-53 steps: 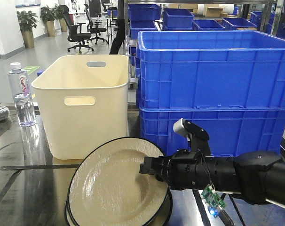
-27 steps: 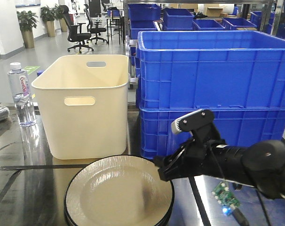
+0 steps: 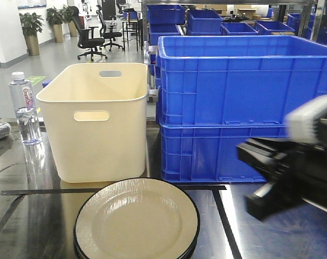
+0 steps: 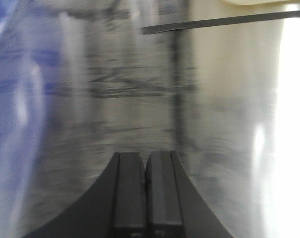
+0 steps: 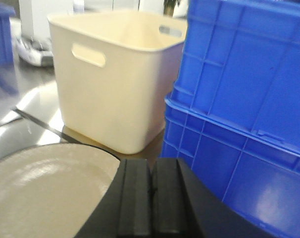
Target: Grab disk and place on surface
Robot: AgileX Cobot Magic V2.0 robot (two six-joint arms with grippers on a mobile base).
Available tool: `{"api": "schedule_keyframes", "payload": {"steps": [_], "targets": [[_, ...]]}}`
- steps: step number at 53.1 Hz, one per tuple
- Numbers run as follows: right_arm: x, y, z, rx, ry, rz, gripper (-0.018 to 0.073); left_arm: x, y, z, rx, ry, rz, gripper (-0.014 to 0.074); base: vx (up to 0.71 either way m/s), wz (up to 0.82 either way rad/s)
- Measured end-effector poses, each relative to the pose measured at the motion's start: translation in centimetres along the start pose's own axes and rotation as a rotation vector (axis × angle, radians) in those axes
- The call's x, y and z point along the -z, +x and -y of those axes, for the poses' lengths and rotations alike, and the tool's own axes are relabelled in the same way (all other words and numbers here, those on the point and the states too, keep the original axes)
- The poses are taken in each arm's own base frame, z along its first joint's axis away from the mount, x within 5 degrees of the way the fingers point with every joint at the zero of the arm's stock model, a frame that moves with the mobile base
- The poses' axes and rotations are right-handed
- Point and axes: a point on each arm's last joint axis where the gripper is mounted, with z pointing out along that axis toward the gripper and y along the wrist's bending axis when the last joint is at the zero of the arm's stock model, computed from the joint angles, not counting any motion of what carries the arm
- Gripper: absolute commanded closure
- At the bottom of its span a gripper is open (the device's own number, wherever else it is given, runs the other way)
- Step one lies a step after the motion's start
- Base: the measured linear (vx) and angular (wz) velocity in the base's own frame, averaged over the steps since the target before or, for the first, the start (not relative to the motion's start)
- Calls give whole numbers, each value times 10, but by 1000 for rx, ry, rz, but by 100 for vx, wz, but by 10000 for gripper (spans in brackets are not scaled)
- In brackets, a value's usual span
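Observation:
The disk (image 3: 136,218) is a cream plate with a black rim. It lies flat at the front of the dark glossy surface (image 3: 34,216), with more dark rims showing under it. My right arm (image 3: 293,162) is a blurred black shape off to the disk's right, apart from it. In the right wrist view my right gripper (image 5: 152,166) is shut with nothing in it, just past the disk's (image 5: 41,188) right edge. My left gripper (image 4: 145,158) is shut and empty over the bare reflective surface (image 4: 115,89).
A cream bin (image 3: 96,118) stands behind the disk, with two stacked blue crates (image 3: 244,102) to its right. A water bottle (image 3: 24,108) is at the far left. A black tape line (image 3: 39,191) crosses the table in front of the bin.
The right gripper held the disk tilted up by its edge, lowered it flat, then let go. The right arm has pulled away to the right.

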Motion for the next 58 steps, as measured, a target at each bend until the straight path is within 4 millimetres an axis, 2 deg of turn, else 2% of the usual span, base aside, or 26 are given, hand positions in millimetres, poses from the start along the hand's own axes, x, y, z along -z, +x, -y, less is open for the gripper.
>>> {"api": "schedule_keyframes", "payload": {"steps": [8,13,20,28,58], "targets": [[48,11,-8,-39,11,72,568,5,41,25,-28,156,129,598,0,0],[67,24,-11,-42,29,96,568,14,59,39,-39,258,251,598,0,0],[84,38,-11,-44,72,132,568,19,80,49,0,330,345,598,0,0],[89,47,-10,-52,102,143,568,18,93,52,18,340,366,598,0,0],[88,49,-10,-55,108,140,568,18,96,56,7,391,349,598,0,0]]}}
